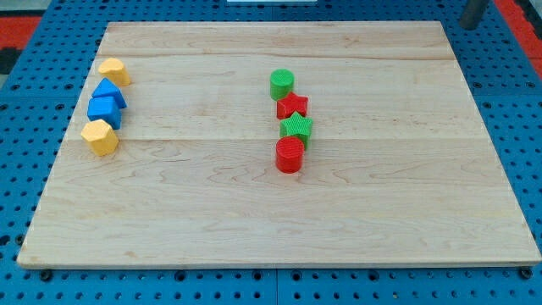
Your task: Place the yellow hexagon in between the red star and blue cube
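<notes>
Position check: my tip shows only as the end of a dark rod at the far 1 o'clock corner of the view, off the tabletop and well apart from every block. No jaws on this rod, so nothing is open, closed or held.

Yellow hexagon: far across from the tip, toward 8 o'clock, at the bottom of the left-hand column. It looks to be touching the blue cube at its 12 o'clock. Above that sit a blue triangular block and a second yellow block, shape unclear.

Red star: mid-board, second in a tight column, with a green cylinder above and a green star and a red cylinder below.

Key relation: the bare wood between cube and star lies at roughly 2 to 3 o'clock from the hexagon. My judgement is that I must get to the hexagon's 8 to 9 o'clock face and push from there.

Room: little wood between the hexagon and the tabletop's left edge, so the approach is tight. The push path itself is open. Risk: dragging the blue cube along.
</notes>
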`<state>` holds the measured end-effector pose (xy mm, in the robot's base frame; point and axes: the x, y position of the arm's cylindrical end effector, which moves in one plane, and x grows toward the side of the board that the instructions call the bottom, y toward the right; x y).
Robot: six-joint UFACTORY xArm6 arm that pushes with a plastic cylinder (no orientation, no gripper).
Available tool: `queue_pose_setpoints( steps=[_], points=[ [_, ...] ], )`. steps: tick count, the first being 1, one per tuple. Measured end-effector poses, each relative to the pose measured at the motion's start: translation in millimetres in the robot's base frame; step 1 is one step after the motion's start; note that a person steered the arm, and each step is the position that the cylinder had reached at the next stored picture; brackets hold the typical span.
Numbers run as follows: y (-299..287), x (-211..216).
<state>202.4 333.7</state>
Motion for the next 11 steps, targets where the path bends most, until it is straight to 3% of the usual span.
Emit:
queue_pose_setpoints(
  steps=[2, 6, 7, 8, 9, 10, 11],
  points=[
    [-33, 8],
    [-40, 12],
    [-133, 57],
    [-230, 63],
    [-251, 95],
    [-231, 113],
    [-231, 164]
  ],
)
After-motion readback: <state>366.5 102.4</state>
